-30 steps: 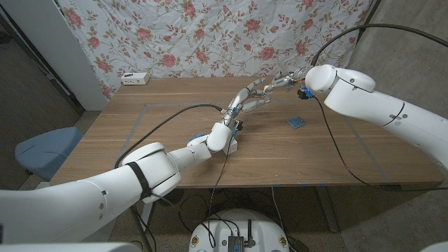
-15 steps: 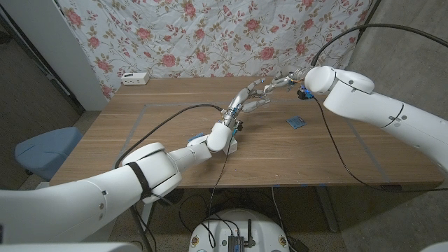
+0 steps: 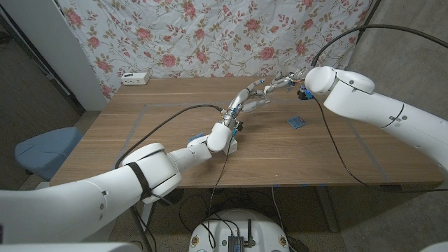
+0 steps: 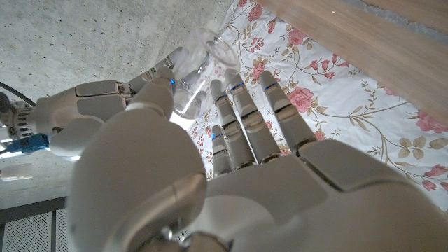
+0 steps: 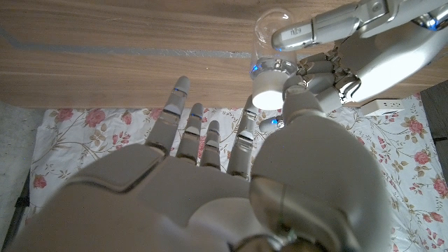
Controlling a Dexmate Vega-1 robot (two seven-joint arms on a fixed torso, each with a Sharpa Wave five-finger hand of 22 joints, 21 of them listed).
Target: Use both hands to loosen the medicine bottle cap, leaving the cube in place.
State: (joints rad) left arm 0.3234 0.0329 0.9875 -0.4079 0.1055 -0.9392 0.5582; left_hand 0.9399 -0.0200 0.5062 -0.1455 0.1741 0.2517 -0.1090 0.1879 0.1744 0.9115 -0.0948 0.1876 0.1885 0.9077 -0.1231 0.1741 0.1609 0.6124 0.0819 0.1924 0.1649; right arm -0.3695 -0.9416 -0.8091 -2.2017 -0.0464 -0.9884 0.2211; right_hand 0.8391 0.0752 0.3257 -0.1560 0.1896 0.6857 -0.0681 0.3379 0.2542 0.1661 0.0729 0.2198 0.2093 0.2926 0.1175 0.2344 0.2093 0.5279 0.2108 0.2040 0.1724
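A clear medicine bottle [image 5: 271, 31] with a white cap [image 5: 268, 92] hangs in the air above the far middle of the wooden table [image 3: 154, 133]. My left hand [image 3: 241, 105] grips the bottle's clear body [image 4: 190, 82] between its thumb and fingers. My right hand [image 3: 278, 82] meets it from the other side, with thumb and fingertips open beside the cap. In the right wrist view the left hand [image 5: 364, 49] wraps the bottle behind the cap. A small blue cube [image 3: 297, 122] lies on the table below and to the right of the two hands, apart from both.
A white power strip [image 3: 135, 78] sits at the table's back left edge. A floral cloth [image 3: 210, 35] hangs behind the table. A blue chair [image 3: 40, 150] stands off the left side. Black cables trail along both arms.
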